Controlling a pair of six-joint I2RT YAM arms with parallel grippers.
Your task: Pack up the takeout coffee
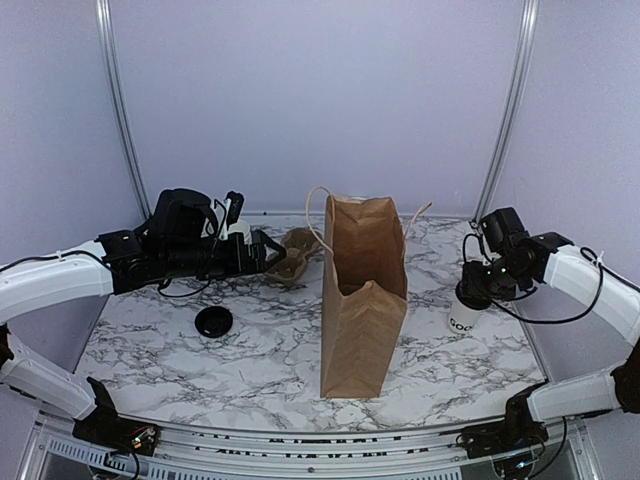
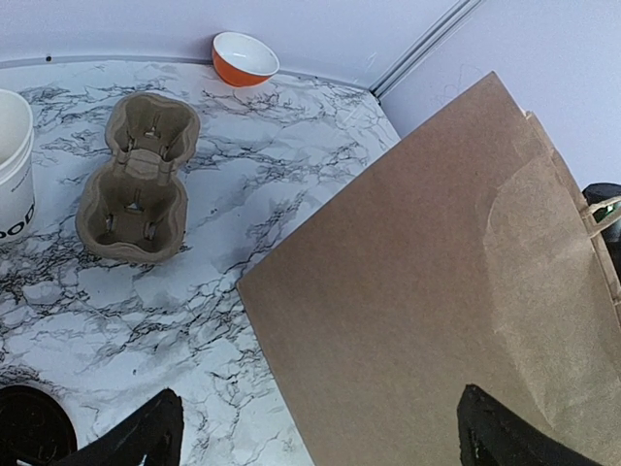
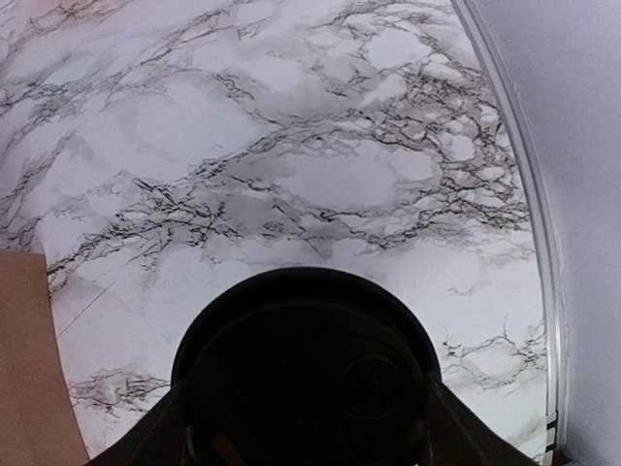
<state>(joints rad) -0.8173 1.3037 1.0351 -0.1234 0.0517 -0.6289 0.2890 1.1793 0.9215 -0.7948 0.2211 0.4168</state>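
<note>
The takeout coffee [image 1: 463, 318], a small white cup with dark lettering and a black lid [image 3: 306, 374], is at the right side of the table. My right gripper [image 1: 478, 288] comes down on it from above. Its fingers [image 3: 464, 427] press against both sides of the lid, so it is shut on the cup. I cannot tell whether the cup rests on the table or hangs just above it. A brown paper bag [image 1: 363, 295] stands upright and open in the middle. My left gripper [image 2: 320, 442] is open and empty, left of the bag [image 2: 437, 291] and facing its side.
A brown pulp cup tray [image 1: 297, 252] lies behind the bag on the left, also in the left wrist view [image 2: 136, 184]. A loose black lid [image 1: 213, 322] lies front left. A white lidless cup [image 2: 12, 165] and an orange bowl [image 2: 245, 56] stand near the back wall.
</note>
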